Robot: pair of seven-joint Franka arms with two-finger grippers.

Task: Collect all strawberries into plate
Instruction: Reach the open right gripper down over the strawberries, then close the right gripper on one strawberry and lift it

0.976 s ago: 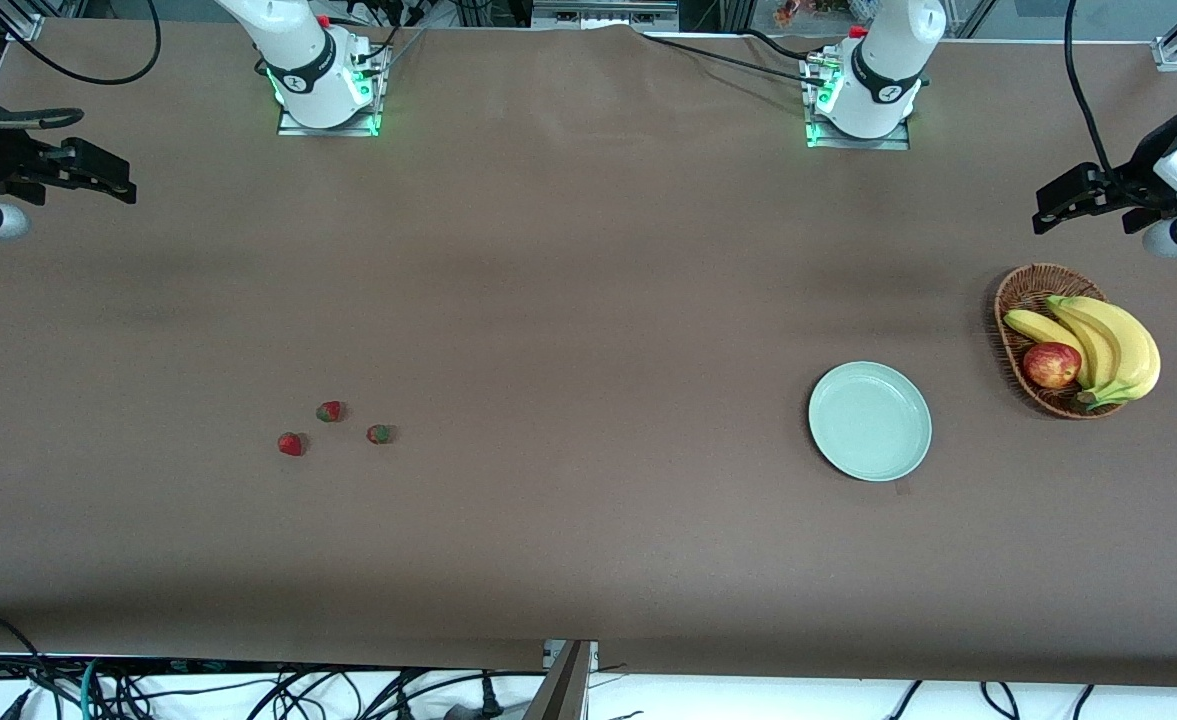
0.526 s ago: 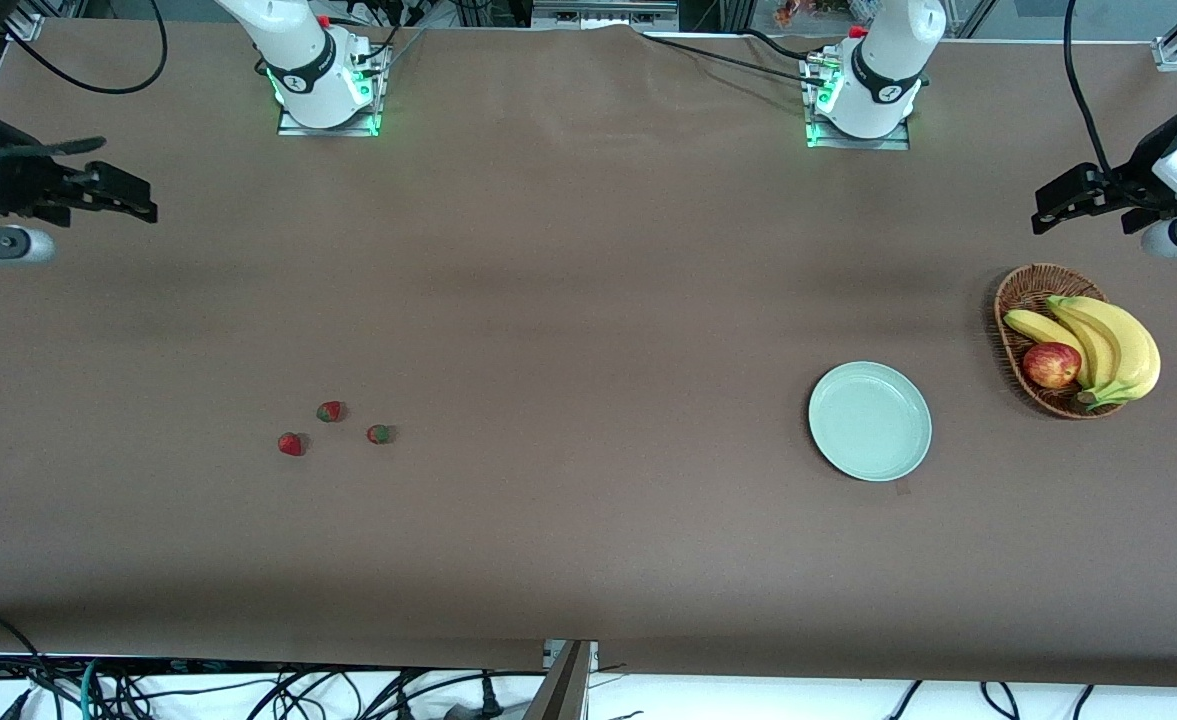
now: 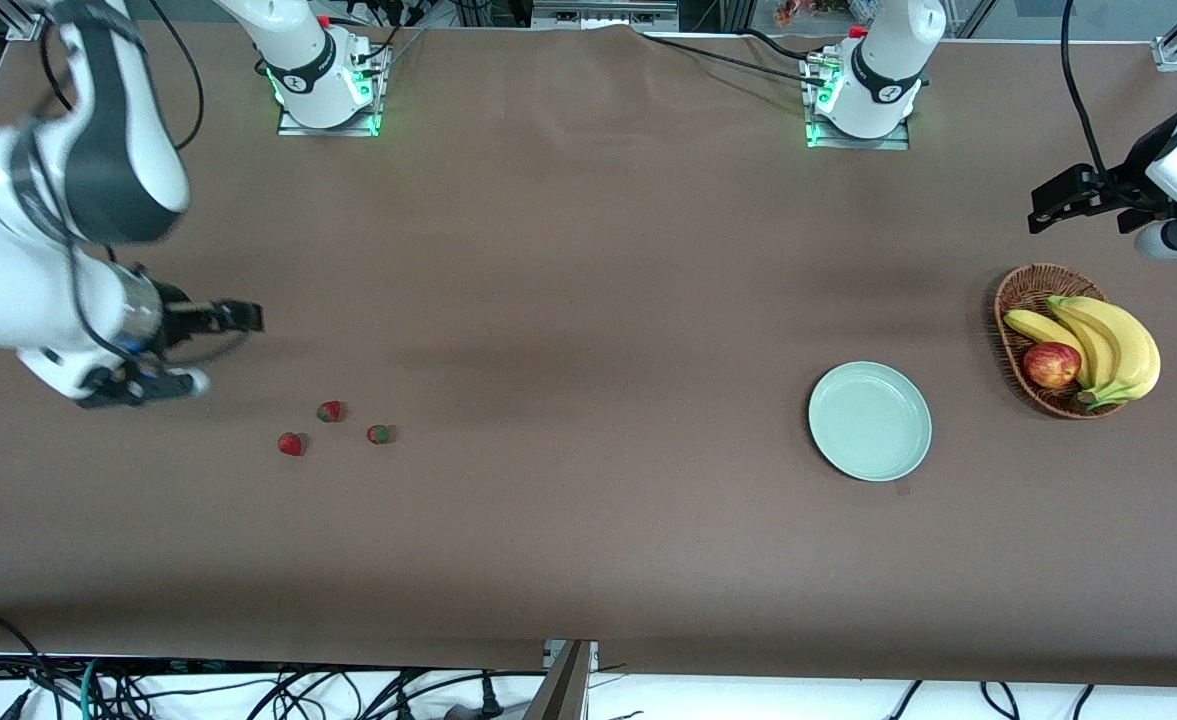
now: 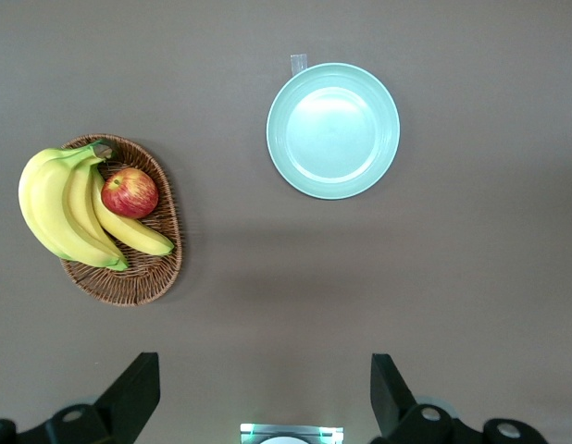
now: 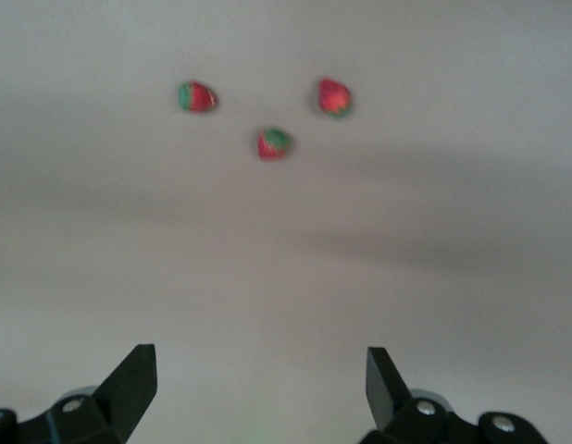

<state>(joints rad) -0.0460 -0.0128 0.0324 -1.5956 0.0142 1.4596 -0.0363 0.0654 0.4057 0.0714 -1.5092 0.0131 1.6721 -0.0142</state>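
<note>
A: The right tool (image 3: 233, 318) hangs over the counter (image 3: 588, 300) near the strawberries (image 3: 329, 411), fingers spread. Advice?

B: Drop straight over one small, bumpy berry; they lie apart. The smooth mint plate (image 3: 870, 421) sits empty toward the left arm's end, where the left tool (image 3: 1048, 200) waits, spread too.

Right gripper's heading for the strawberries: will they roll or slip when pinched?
Probably. Each strawberry is tiny, rounded and tapered, so it may squirt from the open right gripper. All three lie loose and apart on the table, so a nudge likely rolls one.
</note>
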